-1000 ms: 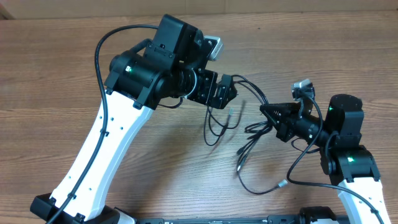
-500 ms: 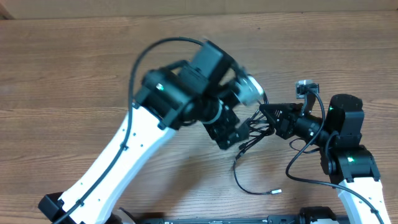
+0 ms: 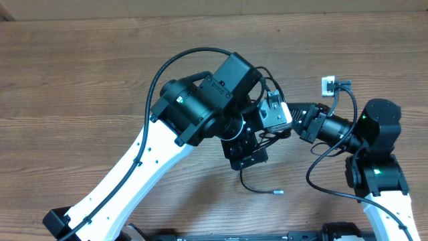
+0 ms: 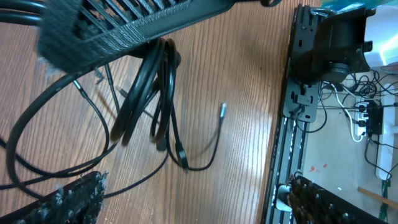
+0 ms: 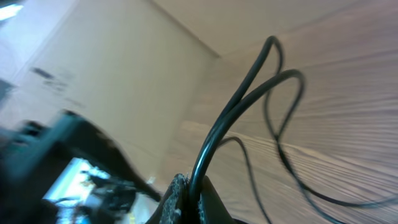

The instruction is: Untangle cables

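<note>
Several cables between left gripper's released jaws | right gripper clenched on cables | pinch one strand only, draw away slowly

Overhead I get soft, even light on the desk; my right wrist view smears, background blurred.

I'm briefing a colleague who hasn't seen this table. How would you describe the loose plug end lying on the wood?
Find the white left arm crossing the wooden table. Below its black wrist, one thin black cable curls out alone toward the near edge. The plug end is the small grey tip where it stops, away from the tangled bunch.
</note>
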Controlling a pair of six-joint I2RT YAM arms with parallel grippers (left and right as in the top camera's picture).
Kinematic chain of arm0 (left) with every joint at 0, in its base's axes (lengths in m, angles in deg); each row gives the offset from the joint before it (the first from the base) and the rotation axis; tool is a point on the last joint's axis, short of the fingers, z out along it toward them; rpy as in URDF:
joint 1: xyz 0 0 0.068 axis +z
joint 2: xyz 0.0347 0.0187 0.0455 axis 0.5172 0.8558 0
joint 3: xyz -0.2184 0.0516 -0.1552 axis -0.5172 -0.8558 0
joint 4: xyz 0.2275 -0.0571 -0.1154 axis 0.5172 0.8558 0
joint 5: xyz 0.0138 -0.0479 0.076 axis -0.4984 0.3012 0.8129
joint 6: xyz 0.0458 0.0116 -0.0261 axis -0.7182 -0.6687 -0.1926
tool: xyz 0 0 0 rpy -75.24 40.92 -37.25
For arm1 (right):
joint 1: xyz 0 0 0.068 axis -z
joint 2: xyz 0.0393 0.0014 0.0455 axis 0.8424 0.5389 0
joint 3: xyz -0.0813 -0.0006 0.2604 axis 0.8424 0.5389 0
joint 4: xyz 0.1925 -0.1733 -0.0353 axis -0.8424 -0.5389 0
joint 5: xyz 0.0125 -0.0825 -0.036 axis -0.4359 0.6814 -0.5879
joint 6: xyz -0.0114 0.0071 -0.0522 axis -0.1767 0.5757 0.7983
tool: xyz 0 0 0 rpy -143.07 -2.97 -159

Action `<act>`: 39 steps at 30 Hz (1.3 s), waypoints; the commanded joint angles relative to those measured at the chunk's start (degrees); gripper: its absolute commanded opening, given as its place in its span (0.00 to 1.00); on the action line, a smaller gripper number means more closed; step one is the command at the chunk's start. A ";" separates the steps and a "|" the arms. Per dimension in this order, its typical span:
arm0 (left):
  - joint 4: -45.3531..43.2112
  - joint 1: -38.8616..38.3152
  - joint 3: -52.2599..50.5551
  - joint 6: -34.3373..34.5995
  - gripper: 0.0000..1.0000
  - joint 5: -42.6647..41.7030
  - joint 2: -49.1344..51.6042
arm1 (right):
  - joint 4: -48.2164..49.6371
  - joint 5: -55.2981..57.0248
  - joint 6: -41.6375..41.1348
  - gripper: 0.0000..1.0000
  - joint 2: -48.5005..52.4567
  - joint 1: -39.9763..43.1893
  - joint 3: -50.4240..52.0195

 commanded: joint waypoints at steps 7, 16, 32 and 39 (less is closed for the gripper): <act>-2.67 0.11 1.38 -1.53 0.88 0.09 -1.29 | 7.72 -9.88 -12.81 0.04 -0.42 -0.22 -0.59; -3.06 0.11 1.36 -1.49 0.89 -2.08 -0.81 | 8.41 -11.32 -14.62 0.04 -0.42 -0.22 -0.59; -3.02 0.09 1.33 -1.53 0.26 -9.11 1.79 | 10.25 -11.80 -16.04 0.04 -0.42 -0.22 -0.59; -3.02 0.02 1.33 -1.46 0.04 -9.27 1.79 | 10.25 -11.78 -15.98 0.04 -0.42 -0.22 -0.59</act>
